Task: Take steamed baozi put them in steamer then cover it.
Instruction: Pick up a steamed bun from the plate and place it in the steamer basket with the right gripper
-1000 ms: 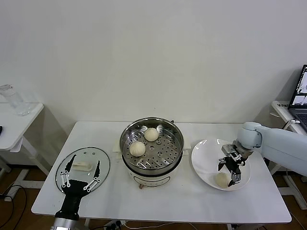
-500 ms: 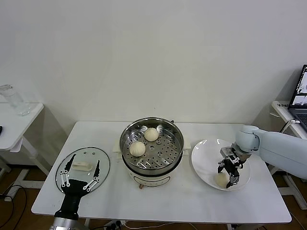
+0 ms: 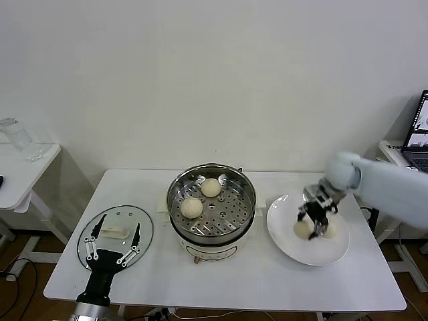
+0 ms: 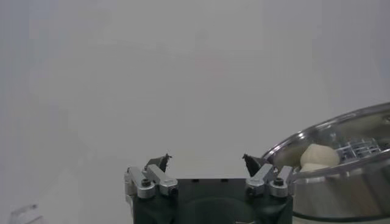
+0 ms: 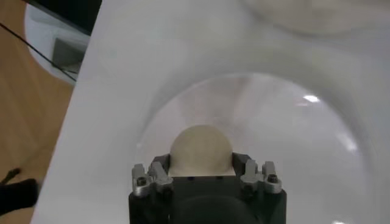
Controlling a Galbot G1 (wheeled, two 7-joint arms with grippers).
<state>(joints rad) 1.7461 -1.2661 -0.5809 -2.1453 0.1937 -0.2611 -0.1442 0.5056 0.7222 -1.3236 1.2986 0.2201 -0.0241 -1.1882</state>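
The steamer (image 3: 211, 200), a shiny steel pot on a white base, stands mid-table with two baozi (image 3: 191, 207) (image 3: 211, 188) on its perforated tray. My right gripper (image 3: 313, 217) is shut on a third cream-white baozi (image 3: 304, 229) and holds it above the white plate (image 3: 281, 244). In the right wrist view the baozi (image 5: 201, 143) sits between the jaws of the right gripper (image 5: 201, 161), with the plate (image 5: 292, 134) below. A pale blurred shape lies just right of the held bun. My left gripper (image 3: 112, 244) hangs open and empty over the glass lid (image 3: 144, 231).
The left wrist view shows the open left gripper (image 4: 206, 161), the steamer rim (image 4: 341, 131) and a bun (image 4: 317, 157) inside. A side table with a glass jug (image 3: 17, 139) stands far left. A laptop (image 3: 418, 140) sits far right.
My right gripper closed on the baozi at the plate's front and lifted it, moving up and toward the steamer. The left arm has not moved.
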